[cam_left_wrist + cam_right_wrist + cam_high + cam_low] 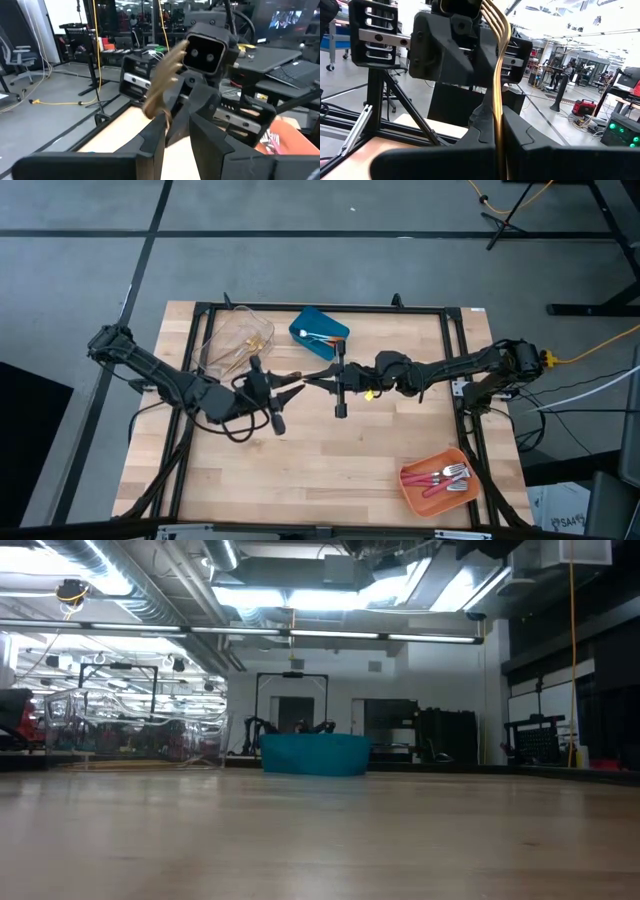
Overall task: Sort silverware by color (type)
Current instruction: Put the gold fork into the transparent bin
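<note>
1. Table (330,470): light wooden top with a black frame along its edges; both dark arms reach in over its middle from opposite sides.
2. Clear bin (236,340): stands on the far left part of the table and holds gold utensils (245,343).
3. Orange bin (415,485): at the near right corner, holding red/pink-handled utensils (440,478) with silver heads.
4. Blue bin (335,330): far centre of the table; pale-headed utensils lie inside it, their handle colour too small to tell. The low view shows it standing at the far edge.
5. Left gripper (292,383): raised above the table centre, pointing toward the right arm. Its fingers (150,145) are part open, with the gold fork at the tip of one finger, not between them; whether they actually press on it cannot be told.
6. Right gripper (318,378): tip to tip with the left gripper, above the table centre. Its fingers (525,135) are clamped on the fork handle.
7. Gold fork (497,75): held in the air between the two grippers, tines pointing toward the left gripper, clear of all bins.
</note>
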You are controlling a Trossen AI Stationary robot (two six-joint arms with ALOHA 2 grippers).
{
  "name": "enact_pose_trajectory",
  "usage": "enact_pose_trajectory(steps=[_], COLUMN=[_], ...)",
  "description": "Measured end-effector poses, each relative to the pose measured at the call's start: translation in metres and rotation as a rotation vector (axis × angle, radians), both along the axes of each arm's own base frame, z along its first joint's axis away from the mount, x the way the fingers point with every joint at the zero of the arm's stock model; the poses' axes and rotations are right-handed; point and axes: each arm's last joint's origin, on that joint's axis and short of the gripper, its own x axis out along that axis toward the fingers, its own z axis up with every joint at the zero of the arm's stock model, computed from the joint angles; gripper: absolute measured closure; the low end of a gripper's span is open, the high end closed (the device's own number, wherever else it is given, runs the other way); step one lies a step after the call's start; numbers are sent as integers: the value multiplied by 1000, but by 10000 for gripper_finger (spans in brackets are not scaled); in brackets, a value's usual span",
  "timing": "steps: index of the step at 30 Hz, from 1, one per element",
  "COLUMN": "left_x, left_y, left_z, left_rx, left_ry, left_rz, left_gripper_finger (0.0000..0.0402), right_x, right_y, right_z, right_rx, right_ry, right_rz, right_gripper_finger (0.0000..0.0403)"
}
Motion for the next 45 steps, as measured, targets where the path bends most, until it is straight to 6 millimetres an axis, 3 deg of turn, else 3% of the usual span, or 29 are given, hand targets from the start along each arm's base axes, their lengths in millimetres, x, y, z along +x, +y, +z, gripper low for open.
enact_pose_trajectory(steps=[17, 28, 38, 45], left_x=[6, 10, 10, 10], left_y=[12, 18, 18, 18], left_z=[4, 4, 4, 4], left_rx=[-6, -14, -13, -12], left_ry=[-34, -31, -30, -27], left_rz=[4, -88, -80, -80], left_gripper_finger=[320, 321, 388, 392], right_x=[0, 0, 0, 0], right_y=[0, 0, 0, 0], right_z=[0, 0, 0, -1], right_rx=[0, -3, -3, -3], right_ry=[0, 2, 4, 6], right_rz=[-2, 0, 2, 2], right_gripper_finger=[403, 403, 403, 403])
